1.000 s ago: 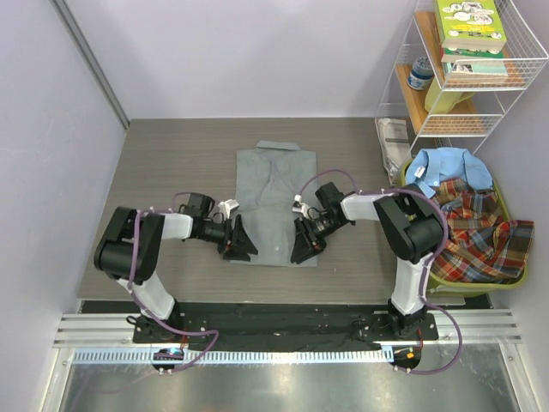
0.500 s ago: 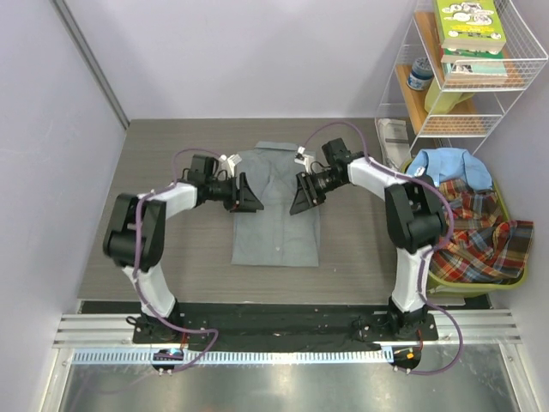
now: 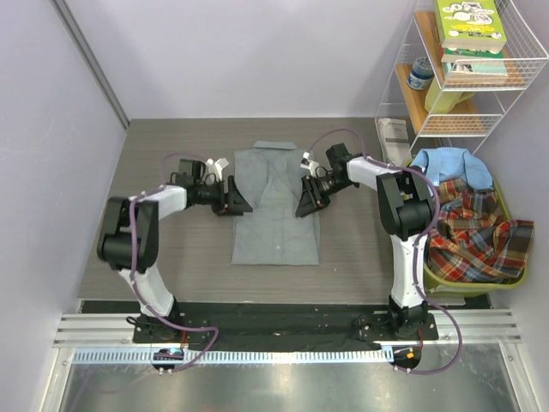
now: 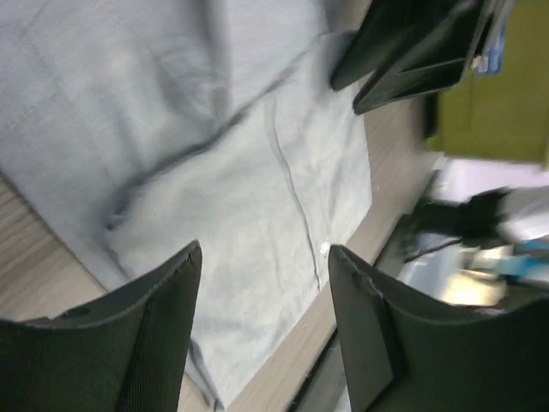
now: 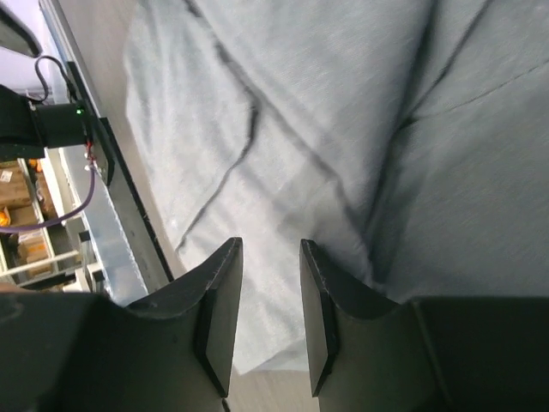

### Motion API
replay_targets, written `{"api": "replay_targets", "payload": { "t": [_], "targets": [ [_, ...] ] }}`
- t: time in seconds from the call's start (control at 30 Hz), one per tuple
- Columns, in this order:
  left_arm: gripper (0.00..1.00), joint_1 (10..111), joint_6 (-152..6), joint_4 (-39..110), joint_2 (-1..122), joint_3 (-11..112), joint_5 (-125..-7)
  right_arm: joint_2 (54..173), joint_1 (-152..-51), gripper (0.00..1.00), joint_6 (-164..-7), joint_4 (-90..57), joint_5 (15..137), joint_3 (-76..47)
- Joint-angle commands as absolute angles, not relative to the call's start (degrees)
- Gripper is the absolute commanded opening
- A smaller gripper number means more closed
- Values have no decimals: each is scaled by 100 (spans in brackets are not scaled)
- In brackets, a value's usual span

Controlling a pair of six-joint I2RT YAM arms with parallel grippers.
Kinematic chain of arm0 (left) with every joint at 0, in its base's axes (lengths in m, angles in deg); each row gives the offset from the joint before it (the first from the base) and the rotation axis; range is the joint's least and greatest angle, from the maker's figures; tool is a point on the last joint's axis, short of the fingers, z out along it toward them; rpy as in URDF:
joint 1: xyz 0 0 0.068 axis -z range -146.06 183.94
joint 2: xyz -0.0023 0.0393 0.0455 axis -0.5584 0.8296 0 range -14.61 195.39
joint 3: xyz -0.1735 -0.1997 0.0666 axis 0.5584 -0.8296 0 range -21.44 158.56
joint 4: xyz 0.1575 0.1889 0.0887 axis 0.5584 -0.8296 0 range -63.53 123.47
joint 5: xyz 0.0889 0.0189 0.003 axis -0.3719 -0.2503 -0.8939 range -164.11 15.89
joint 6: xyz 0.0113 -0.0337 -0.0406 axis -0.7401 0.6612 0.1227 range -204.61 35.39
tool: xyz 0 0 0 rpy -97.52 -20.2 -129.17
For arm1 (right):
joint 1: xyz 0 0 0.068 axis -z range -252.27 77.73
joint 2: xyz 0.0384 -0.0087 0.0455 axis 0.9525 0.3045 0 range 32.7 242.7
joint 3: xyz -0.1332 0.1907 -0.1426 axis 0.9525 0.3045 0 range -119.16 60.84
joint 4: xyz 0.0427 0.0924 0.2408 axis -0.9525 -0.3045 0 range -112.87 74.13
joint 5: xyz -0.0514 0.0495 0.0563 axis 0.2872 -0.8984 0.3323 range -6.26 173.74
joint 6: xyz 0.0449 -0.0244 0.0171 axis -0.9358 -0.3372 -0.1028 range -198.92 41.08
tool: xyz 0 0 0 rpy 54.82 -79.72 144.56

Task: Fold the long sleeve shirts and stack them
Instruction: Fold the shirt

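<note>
In the middle of the wooden table (image 3: 163, 249), the grey shirt (image 3: 276, 236) lies flat. It is folded into a long narrow rectangle, with its collar at the far end and its hem toward the arms' bases. The two arms reach in from either side, about halfway along the shirt. The left gripper (image 3: 232, 199) sits at the shirt's left edge. Its own camera shows the jaws well apart, with the two dark fingers (image 4: 154, 326) framing a wide gap and creased grey cloth and some bare table behind it. Nothing is pinched between them, and I cannot tell whether the tips touch the fabric. The right gripper (image 3: 307, 203) is at the shirt's right edge, pointing inward over the cloth. Its fingers (image 5: 219, 318) stand much closer together, leaving a narrow slot (roughly one finger's thickness). The shirt shows through that slot, lying beneath the jaws and not caught in them, so this gripper holds nothing either. Well off to the right, a green basket (image 3: 463, 286) holds the light blue shirt (image 3: 450, 167) and the plaid shirt (image 3: 472, 232), both heaped and unfolded. Behind the basket, a white wire shelf (image 3: 506, 94) carries some books (image 3: 467, 21).
</note>
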State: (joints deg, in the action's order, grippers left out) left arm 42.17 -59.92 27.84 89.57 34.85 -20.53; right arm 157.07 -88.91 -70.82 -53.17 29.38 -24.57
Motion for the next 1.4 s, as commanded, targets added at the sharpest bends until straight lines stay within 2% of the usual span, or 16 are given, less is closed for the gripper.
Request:
{"api": "replay_targets", "payload": {
  "t": [0.0, 0.03, 0.13, 0.3, 0.47, 0.7, 0.83, 0.9, 0.93, 1.0, 1.03, 1.23, 1.27, 1.37],
  "targets": [
    [62, 4807, -9466, 188, 7260, 4026, -3755, 14398, -9002, 39, -7634, -4911, 2872, -1986],
    [62, 5009, -10325, 130, 6675, 3756, -4277, 14284, -9046, 39, -7715, -4648, 2933, -1924],
    [63, 6142, -11314, 286, 5907, 2818, -6088, 14247, -9230, 39, -7646, -4549, 3266, -2019],
    [62, 8067, -12196, 1420, 4675, 1374, -7743, 14817, -9669, 38, -7558, -4549, 3479, -2468],
    [59, 9666, -12144, 2333, 4849, 784, -8867, 15336, -9907, 37, -7426, -4444, 3742, -2748],
    [57, 10416, -12267, 3686, 6174, 423, -9589, 15996, -9960, 36, -7294, -4391, 3988, -2943],
    [49, 10434, -12477, 4303, 6720, 396, -9749, 16180, -9978, 35, -7197, -4382, 4094, -2846],
    [40, 10434, -12609, 4576, 6949, 370, -9897, 16216, -9969, 35, -7136, -4373, 4112, -2776],
    [28, 10434, -12653, 4551, 7107, 405, -9933, 16225, -9978, 35, -7118, -4382, 4129, -2732],
    [14, 10434, -12531, 4280, 7091, 667, -9882, 16199, -10013, 35, -7048, -4399, 4156, -2688],
    [2, 10434, -12452, 3721, 6987, 790, -9768, 16155, -10022, 35, -7039, -4417, 4147, -2601],
    [0, 10469, -11451, 941, 5888, 2267, -7969, 15277, -10408, 36, -7178, -4452, 3806, -1863],
    [0, 10470, -11380, 68, 5730, 2608, -7512, 15128, -10409, 37, -7258, -4496, 3682, -1827],
    [0, 10496, -11116, -1034, 5588, 3031, -6634, 14679, -10339, 42, -7277, -4838, 3480, -2106]
  ]
}}
